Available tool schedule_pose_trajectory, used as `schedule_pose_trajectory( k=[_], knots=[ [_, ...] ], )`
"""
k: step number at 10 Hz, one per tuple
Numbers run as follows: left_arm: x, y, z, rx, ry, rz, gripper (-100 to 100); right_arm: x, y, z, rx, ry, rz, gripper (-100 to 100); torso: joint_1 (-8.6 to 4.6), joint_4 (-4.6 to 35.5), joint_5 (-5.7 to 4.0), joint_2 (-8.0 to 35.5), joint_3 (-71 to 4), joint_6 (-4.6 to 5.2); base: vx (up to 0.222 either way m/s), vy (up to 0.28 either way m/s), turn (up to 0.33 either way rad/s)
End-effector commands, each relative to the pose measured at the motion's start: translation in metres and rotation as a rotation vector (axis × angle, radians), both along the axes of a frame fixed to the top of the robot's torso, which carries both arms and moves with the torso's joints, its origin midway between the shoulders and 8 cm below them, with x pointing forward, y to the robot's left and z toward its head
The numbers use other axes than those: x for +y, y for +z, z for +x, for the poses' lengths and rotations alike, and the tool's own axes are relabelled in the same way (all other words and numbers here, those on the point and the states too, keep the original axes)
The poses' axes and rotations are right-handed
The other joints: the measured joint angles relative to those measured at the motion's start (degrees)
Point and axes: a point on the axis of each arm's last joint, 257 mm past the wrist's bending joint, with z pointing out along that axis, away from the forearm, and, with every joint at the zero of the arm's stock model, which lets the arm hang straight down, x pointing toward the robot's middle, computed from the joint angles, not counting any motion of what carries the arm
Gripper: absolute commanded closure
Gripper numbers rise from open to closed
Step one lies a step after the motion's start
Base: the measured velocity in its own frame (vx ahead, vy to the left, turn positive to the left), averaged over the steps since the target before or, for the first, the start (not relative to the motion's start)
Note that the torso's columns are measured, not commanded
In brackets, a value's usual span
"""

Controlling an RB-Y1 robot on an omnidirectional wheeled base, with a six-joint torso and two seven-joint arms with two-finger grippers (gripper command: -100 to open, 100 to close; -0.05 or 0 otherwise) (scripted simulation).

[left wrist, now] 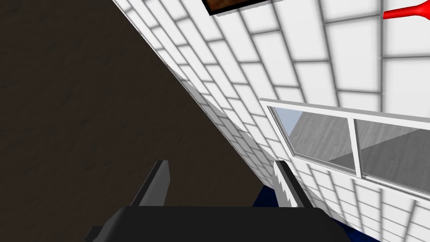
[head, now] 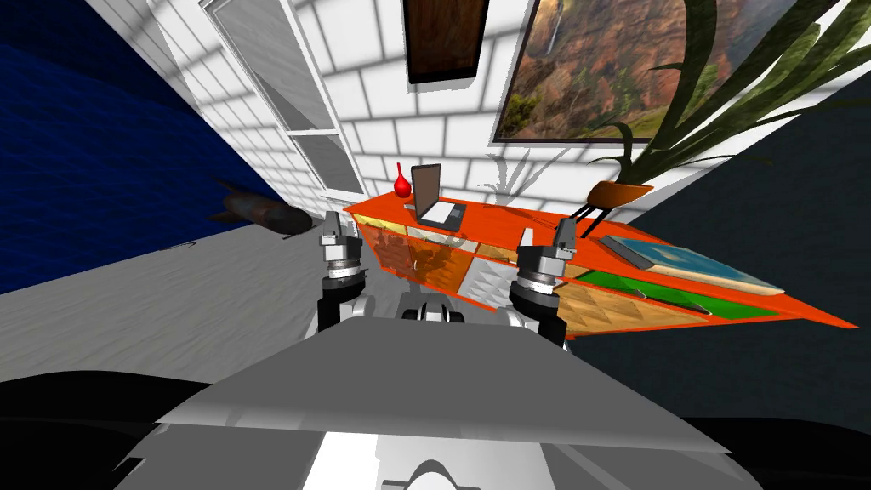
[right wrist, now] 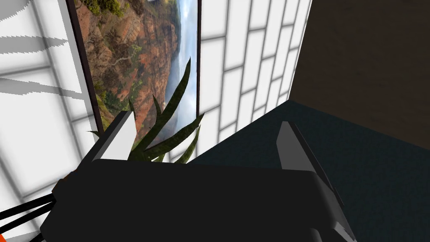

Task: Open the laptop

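Observation:
A laptop (head: pixel 437 202) stands on the far left part of an orange cabinet top (head: pixel 527 223), its dark lid raised upright over a light base. My left gripper (head: pixel 331 228) is raised in front of the cabinet's left end, short of the laptop, with its fingers (left wrist: pixel 156 185) open and nothing between them. My right gripper (head: pixel 566 233) is held up over the cabinet's middle front, to the right of the laptop, also open and empty, its fingers (right wrist: pixel 121 136) pointing up at the wall.
A red vase (head: pixel 401 182) stands just left of the laptop. A potted plant (head: pixel 619 192) on a black stand and a flat book (head: pixel 689 264) sit on the cabinet's right part. A dark object (head: pixel 265 213) lies on the floor by the wall, left of the cabinet.

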Motion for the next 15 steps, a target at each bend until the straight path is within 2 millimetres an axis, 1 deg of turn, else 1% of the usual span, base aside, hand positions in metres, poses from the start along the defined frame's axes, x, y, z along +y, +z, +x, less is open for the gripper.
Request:
schedule_pose_trajectory(
  k=[1,3,5,8,10,11,14,15],
  knots=[
    [0.000,0.000,0.000,0.000,0.000,0.000,0,-0.001,-0.009,0.002,0.044,-0.013,-0.085,-100,0.06,0.6,0.02,0.5,-1.1,0.00,0.034,0.082,0.062],
    [0.000,0.000,0.000,0.000,0.000,0.000,0,-0.009,-0.021,0.002,0.091,-0.048,-0.158,-100,0.07,0.8,0.03,0.7,-1.5,0.00,0.053,0.103,0.079],
    [0.000,0.000,0.000,0.000,0.000,0.000,0,-0.022,-0.034,0.001,0.148,-0.102,-0.235,-100,-0.02,0.8,0.00,0.7,-1.5,0.00,0.066,0.126,0.110],
    [0.000,0.000,0.000,0.000,0.000,0.000,0,-0.051,-0.056,-0.005,0.247,-0.209,-0.359,-100,0.09,0.8,0.03,0.7,-1.4,0.00,0.089,0.186,0.136],
    [0.000,0.000,0.000,0.000,0.000,0.000,0,-0.072,-0.071,-0.012,0.321,-0.284,-0.444,-100,-0.13,0.8,-0.03,0.7,-1.4,0.00,0.105,0.170,0.141],
    [0.000,0.000,0.000,0.000,0.000,0.000,0,-0.075,-0.070,-0.012,0.322,-0.292,-0.449,-100,-0.12,0.8,-0.04,0.7,-1.4,0.00,0.104,0.142,0.054],
    [0.000,0.000,0.000,0.000,0.000,0.000,0,-0.110,-0.092,-0.029,0.446,-0.410,-0.588,-100,-0.05,0.8,-0.01,0.7,-1.4,0.00,0.111,0.158,0.159],
    [0.000,0.000,0.000,0.000,0.000,0.000,0,-0.114,-0.090,-0.030,0.446,-0.422,-0.596,-100,0.10,0.8,0.03,0.7,-1.5,0.01,0.098,0.142,0.025]
  ],
)
